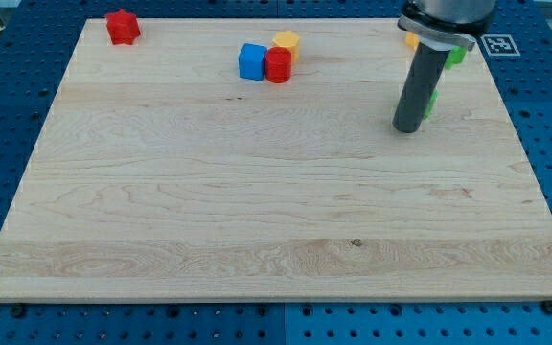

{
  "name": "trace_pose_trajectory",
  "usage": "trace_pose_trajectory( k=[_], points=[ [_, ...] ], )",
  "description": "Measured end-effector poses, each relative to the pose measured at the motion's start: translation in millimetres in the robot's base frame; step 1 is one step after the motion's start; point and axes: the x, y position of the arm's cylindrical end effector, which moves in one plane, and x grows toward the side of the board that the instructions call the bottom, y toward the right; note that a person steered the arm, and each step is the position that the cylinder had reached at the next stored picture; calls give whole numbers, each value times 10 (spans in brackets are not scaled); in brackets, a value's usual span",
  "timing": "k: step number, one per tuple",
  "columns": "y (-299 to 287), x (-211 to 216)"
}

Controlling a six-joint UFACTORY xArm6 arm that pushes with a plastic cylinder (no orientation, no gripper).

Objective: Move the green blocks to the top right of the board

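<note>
Hugging green block (pixel 432 99), my tip (pixel 408 126)

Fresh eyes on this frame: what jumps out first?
The dark rod at the view's upper right, my tip on the board, with green blocks peeking out behind it. Then the tight cluster at top centre: blue block, red cylinder, yellow block. A lone red block sits top left.

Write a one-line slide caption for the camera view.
My tip rests near the board's top right, beside two partly hidden green blocks.
</note>
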Motion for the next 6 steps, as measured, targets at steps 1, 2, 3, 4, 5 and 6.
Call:
trace_pose_trajectory(
  k=[1,2,3,4,5,6],
  points=[
    [22,-40],
    [79,-147],
    [268,-257],
    [492,-416],
    [564,-611],
    [579,-691]
  ],
)
